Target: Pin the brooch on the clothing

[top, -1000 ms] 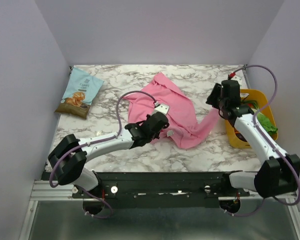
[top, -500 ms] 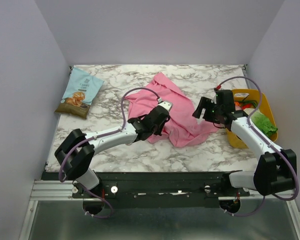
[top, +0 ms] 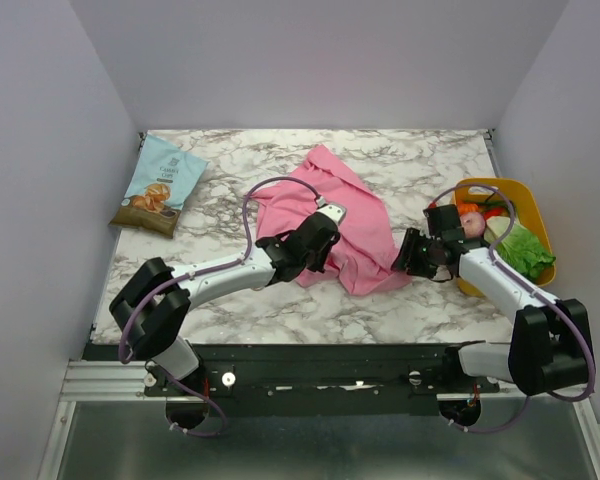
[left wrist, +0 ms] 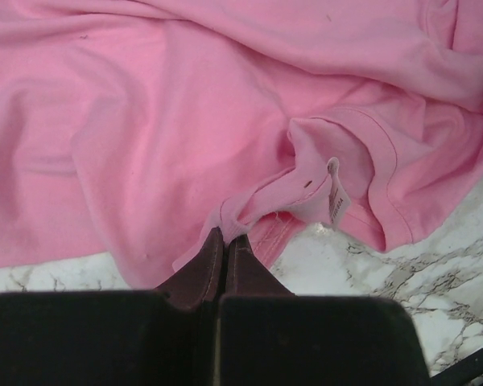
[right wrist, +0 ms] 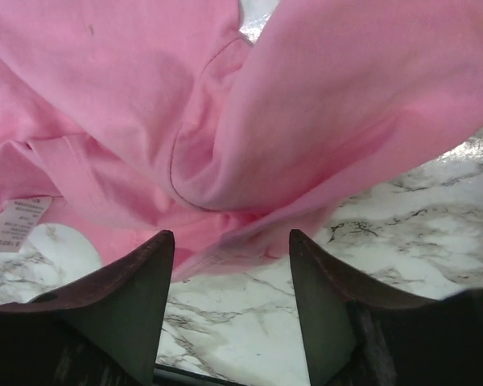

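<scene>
The left gripper (left wrist: 225,241) is squeezing shut on the neck edge of the pink shirt (left wrist: 169,121), just beside its little white label (left wrist: 336,201). The right gripper (right wrist: 229,269) is gaping wide at the shirt's right edge. The soft, crumpled shirt is lying in the middle of the marble bench (top: 400,160).

A white marble-patterned table (top: 250,150) with grey veins fills the middle of the top view. Plain, pale lilac-grey walls close it in on three sides: a back wall (top: 320,60), a left wall (top: 40,200) and a right wall (top: 570,100), each meeting the tabletop's edge. Along the near edge runs a black plate (top: 320,356), and below it a ribbed aluminium rail (top: 100,381). Under that lies a dull grey metal floor sheet (top: 310,447). The light is soft and even, with faint shadows.
</scene>
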Robot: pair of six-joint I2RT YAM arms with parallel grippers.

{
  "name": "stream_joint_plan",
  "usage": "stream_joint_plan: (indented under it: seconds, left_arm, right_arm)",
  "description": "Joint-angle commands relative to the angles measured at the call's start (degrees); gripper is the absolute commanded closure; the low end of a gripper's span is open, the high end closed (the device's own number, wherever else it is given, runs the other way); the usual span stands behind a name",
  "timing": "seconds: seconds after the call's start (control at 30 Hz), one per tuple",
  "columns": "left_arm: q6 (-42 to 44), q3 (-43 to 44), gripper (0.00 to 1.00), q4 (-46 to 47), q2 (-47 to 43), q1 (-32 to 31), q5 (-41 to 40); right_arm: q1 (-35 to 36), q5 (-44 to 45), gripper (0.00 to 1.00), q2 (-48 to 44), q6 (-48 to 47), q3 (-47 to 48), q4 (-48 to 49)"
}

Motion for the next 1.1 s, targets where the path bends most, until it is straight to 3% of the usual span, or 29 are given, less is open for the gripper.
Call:
stream_joint_plan:
  seconds: [0.0,0.1,0.27,0.33,0.53,0.73,0.83,0.87,0.97,1.07]
  left_arm:
    - [0.14,-1.71,1.00,1.70,-0.79,0.35,0.88]
    - [-0.12,-1.98,1.00,1.44,-1.05,0.43,0.62]
    - [-0.12,-1.81,1.00,1.52,-1.22,0.52,0.44]
    - [0.14,-1.54,1.00,0.91,-1.49,0.52,0.27]
    - [3.21,1.88,1.00,-4.26,-3.77,0.79,-3.06]
    - [11.12,12.42,0.98,-15.87,-1.67,3.85,-10.62]
    - [13.85,15.85,0.86,-16.23,0.09,6.75,-9.32]
    - [14.20,18.39,0.73,-16.67,1.40,9.20,-7.40]
    - [16.48,24.62,0.47,-17.63,4.91,12.29,-5.02]
    - [18.60,33.57,0.29,-20.17,10.96,13.88,-4.92]
  right_arm:
    - [0.38,-1.57,0.53,1.93,0.19,-1.03,-0.50]
    - [0.38,-1.31,0.57,2.02,-0.07,-1.73,-0.59]
    - [0.46,-0.87,0.95,3.17,-0.86,-1.64,-0.50]
    - [0.46,-0.61,0.99,2.29,-1.04,-0.85,-0.77]
    - [0.46,1.50,0.99,-8.77,-1.39,5.21,-4.19]
    - [0.38,6.94,0.99,-24.13,-0.43,12.15,-5.07]
    - [0.38,11.69,0.99,-29.77,-0.42,14.96,-4.90]
    - [0.46,13.00,0.99,-30.92,-0.25,15.58,-4.55]
    - [0.38,15.82,0.99,-34.79,0.01,17.25,-2.36]
    - [0.46,15.48,0.99,-36.73,0.89,18.04,0.45]
